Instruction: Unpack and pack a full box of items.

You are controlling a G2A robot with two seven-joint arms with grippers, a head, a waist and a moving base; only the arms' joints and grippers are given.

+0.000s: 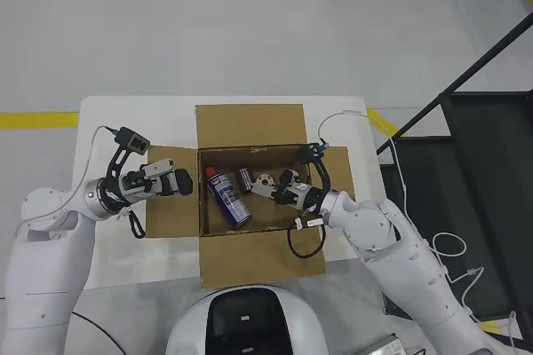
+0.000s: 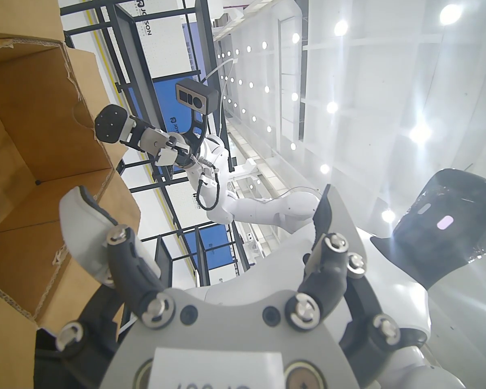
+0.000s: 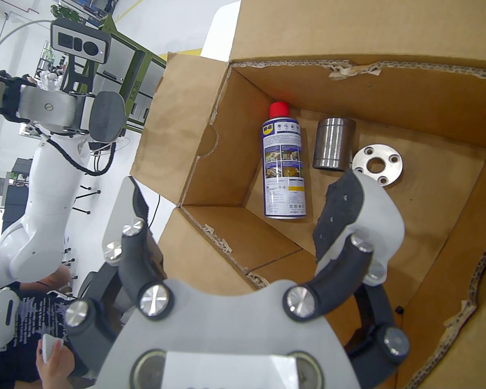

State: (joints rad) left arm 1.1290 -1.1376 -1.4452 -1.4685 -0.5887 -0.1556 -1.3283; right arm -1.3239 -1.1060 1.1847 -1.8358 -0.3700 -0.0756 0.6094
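Both grippers are seen spread open and empty, the left gripper (image 1: pixel 179 180) and the right gripper (image 3: pixel 243 190); a white table (image 1: pixel 133 111) is taken up in its middle by an open cardboard box (image 1: pixel 249 124), flaps folded out flat, with the right gripper held over the right part of its opening and the left gripper above its left flap, outside the opening; on the box's floor a blue spray can (image 3: pixel 284 167) with a red cap is laid by the left wall; a steel cylinder (image 3: pixel 334 143) is laid just beside it; a round flange (image 3: pixel 378 163) with holes is set just beside the cylinder.
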